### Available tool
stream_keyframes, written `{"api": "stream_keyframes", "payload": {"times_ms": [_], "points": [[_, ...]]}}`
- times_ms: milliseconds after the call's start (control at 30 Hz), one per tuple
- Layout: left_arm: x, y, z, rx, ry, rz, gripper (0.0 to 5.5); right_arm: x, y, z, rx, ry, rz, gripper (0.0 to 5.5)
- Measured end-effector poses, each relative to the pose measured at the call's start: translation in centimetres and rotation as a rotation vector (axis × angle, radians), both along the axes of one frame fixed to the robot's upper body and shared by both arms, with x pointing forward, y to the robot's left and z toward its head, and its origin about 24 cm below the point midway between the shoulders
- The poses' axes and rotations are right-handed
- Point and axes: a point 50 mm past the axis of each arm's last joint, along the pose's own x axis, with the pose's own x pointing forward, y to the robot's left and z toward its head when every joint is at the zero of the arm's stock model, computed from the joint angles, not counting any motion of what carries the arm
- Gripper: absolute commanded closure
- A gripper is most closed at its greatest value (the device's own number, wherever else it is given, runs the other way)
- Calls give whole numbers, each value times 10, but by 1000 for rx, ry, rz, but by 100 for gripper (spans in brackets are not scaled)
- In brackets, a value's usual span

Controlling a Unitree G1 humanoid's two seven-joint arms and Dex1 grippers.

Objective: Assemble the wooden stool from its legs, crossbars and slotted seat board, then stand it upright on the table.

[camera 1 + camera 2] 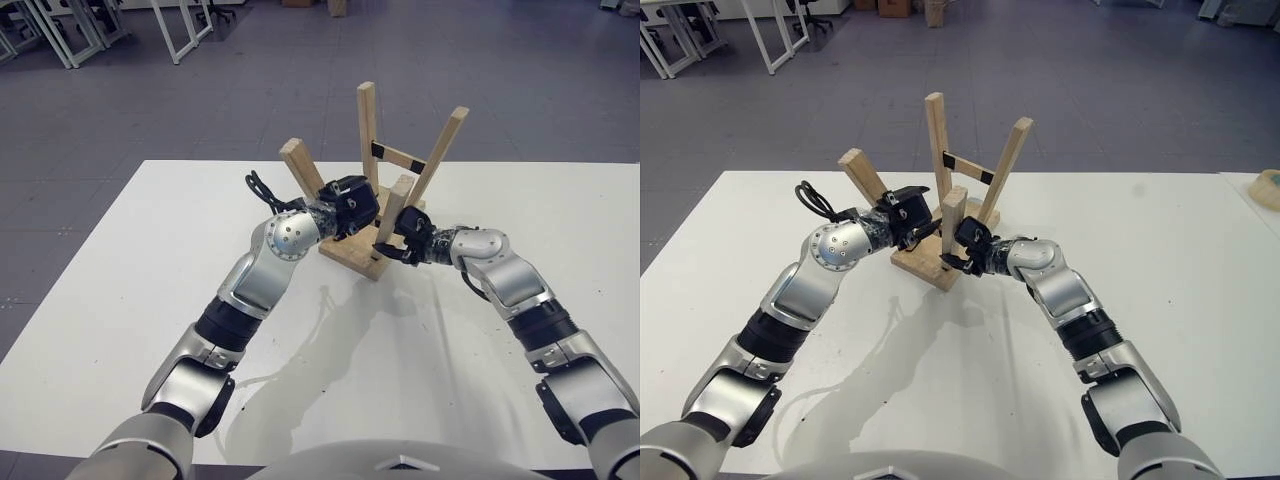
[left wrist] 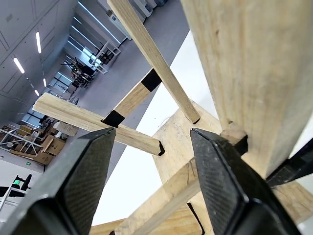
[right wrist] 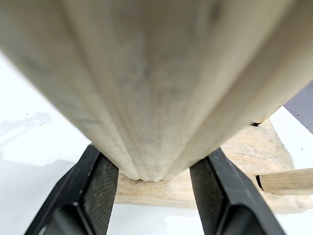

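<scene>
The wooden stool stands upside down at the middle of the white table, its seat board point(image 1: 347, 256) flat on the top and its legs pointing up and splaying out. A crossbar with black ends point(image 1: 398, 155) joins the two far legs point(image 1: 368, 120). My right gripper point(image 1: 392, 242) is shut on the near leg point(image 1: 397, 205) low down, just above the board; its pads point(image 3: 100, 188) press both sides of the leg point(image 3: 156, 88). From the left side, my left gripper point(image 1: 362, 212) is in among the legs, open, with a lower crossbar point(image 2: 171, 193) running between its fingers point(image 2: 80, 188).
The table point(image 1: 150, 260) has free white surface on all sides of the stool. Its far edge runs just behind the stool, with grey floor beyond. A pale object point(image 1: 1270, 188) lies at the far right.
</scene>
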Motion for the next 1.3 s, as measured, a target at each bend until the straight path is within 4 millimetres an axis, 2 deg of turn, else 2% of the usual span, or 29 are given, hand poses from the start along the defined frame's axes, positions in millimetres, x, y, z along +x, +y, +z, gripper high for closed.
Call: {"api": "stream_keyframes", "payload": {"times_ms": [133, 233, 267, 367, 400, 433, 500, 567, 600, 700, 900, 1000, 1067, 1133, 1200, 1267, 1300], "points": [[1, 1, 1, -31, -11, 19, 267, 1, 2, 1, -6, -6, -2, 348], [-4, 7, -1, -228, -26, 83, 267, 1, 3, 0, -10, -10, -5, 348], [-5, 8, 6, -262, -67, 88, 267, 1, 3, 1, -9, -13, -5, 348], [-3, 9, 56, -305, -338, 80, 267, 0, 2, -1, -9, -14, -11, 348], [-2, 8, 67, -299, -403, 72, 267, -1, 2, -1, -9, -14, -12, 348], [0, 6, 69, -282, -432, 69, 267, -1, 2, -1, -9, -14, -11, 348], [7, 6, 55, -211, -405, 73, 267, -1, 2, -1, -10, -14, -10, 348], [15, 0, 12, -50, -267, 46, 267, -1, 2, -1, -10, -15, -9, 348], [15, -2, -2, 5, -216, 27, 267, -1, 2, -1, -10, -15, -9, 348], [15, -3, -9, 37, -177, 11, 267, -1, 2, -2, -11, -13, -14, 348], [16, -3, -8, 33, -168, 20, 267, 0, 3, 0, -16, -18, -13, 348], [12, 1, -4, -129, -163, 67, 267, -1, 3, 3, 3, -16, -25, 348], [4, 4, 16, -342, -217, 78, 267, -3, 0, 9, 40, -2, -52, 348], [-6, 11, 62, -536, -382, 65, 267, -6, -4, 12, 64, 18, -86, 348], [-22, 21, 122, -667, -635, 26, 267, -9, -10, 14, 72, 44, -145, 348], [-28, 28, 138, -683, -724, 40, 267, -12, -14, 16, 71, 52, -192, 348], [-27, 34, 139, -675, -740, 76, 267, -15, -14, 18, 73, 52, -211, 319]]}}
